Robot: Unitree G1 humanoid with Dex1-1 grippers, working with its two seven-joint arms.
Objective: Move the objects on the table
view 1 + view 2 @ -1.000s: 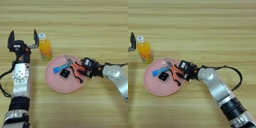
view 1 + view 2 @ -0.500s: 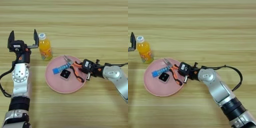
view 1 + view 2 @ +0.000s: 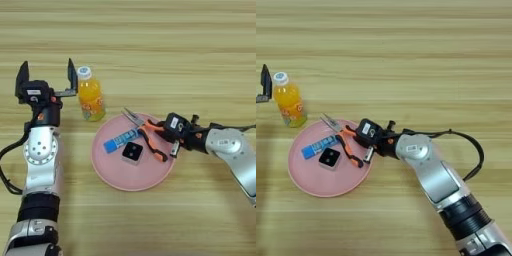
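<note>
Held in right claw (image 3: pixel 172 142): pliers (image 3: pixel 145 132), on pink plate (image 3: pixel 127 177).

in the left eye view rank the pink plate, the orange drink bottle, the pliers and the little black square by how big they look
1. pink plate
2. pliers and orange drink bottle: look about alike, not ranked
3. black square

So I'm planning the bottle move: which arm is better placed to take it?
Left. Its open end effector stands just beside the bottle, while the right end effector is across the plate at the pliers.
</note>
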